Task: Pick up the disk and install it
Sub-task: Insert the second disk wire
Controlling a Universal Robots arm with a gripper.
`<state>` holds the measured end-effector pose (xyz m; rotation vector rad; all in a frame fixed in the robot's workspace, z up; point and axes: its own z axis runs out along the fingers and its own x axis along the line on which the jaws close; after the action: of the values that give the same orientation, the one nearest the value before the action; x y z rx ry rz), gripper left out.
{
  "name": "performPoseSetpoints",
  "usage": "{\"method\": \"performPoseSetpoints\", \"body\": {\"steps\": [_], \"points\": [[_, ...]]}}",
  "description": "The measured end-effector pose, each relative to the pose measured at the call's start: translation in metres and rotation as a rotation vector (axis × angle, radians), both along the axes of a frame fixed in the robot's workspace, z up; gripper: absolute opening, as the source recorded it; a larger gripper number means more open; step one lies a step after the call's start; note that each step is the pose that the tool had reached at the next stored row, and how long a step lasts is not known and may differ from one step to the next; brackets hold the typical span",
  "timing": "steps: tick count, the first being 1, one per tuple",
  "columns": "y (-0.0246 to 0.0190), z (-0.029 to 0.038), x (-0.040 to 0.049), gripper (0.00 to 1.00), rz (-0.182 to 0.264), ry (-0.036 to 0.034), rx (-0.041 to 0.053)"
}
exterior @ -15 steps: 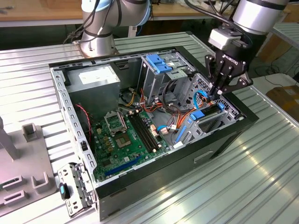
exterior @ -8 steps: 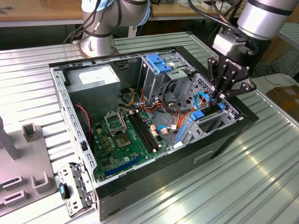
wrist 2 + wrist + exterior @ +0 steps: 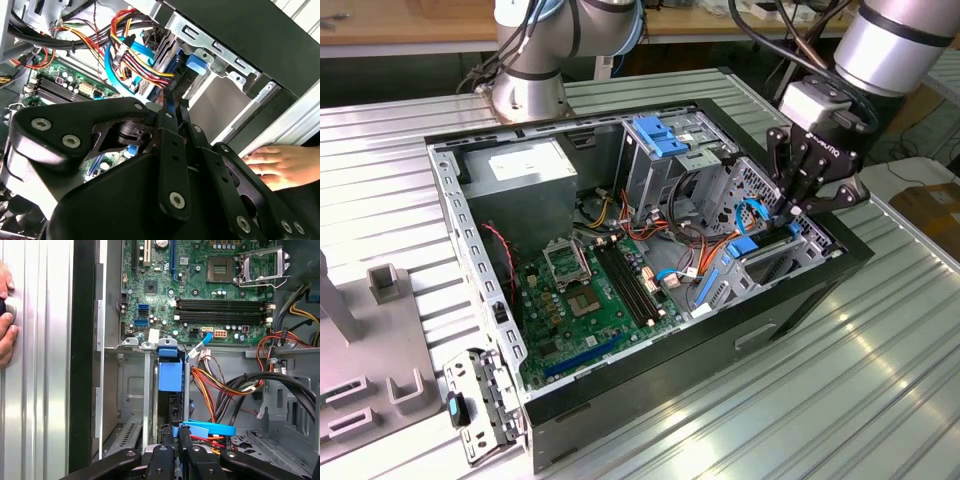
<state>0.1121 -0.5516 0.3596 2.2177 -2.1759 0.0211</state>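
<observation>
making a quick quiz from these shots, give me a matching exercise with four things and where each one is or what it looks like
Things:
1. pincer
2. motherboard
3. grey power-supply box
4. hand

Places or looks:
A. green, flat on the case floor
B. resting outside the case on the ribbed metal table
C. in the case corner nearest the arm's base
D. down at the drive bay with the blue rails

Pairs: 1-D, 2-A, 3-C, 4-B

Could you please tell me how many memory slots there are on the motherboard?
4 memory slots, lying side by side as two close pairs on the motherboard, next to the processor socket. In the first wrist view, none appears hidden.
</observation>
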Motion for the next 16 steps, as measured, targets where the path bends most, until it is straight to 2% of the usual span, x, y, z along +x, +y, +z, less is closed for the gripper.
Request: {"method": "performPoseSetpoints", "body": {"steps": [3, 6, 7, 9, 10, 13, 14, 15, 16], "points": [[-0.0002, -0.0031, -0.0008, 0.16, 0.000, -0.0094, -0.0001], [-0.0003, -0.0046, -0.0022, 0.16, 0.000, -0.0127, 0.0022], [-0.0005, -0.0050, -0.0031, 0.16, 0.000, -0.0134, 0.0108], [-0.0035, -0.0053, -0.0034, 0.16, 0.000, -0.0142, 0.0242], [-0.0051, -0.0055, -0.0036, 0.16, 0.000, -0.0146, 0.0341], [-0.0082, -0.0057, -0.0039, 0.16, 0.000, -0.0150, 0.0515], [-0.0139, -0.0062, -0.0041, 0.16, 0.000, -0.0150, 0.0760], [-0.0190, -0.0068, -0.0041, 0.16, -0.001, -0.0151, 0.1070], [-0.0217, -0.0082, -0.0041, 0.16, -0.001, -0.0155, 0.1363]]}}
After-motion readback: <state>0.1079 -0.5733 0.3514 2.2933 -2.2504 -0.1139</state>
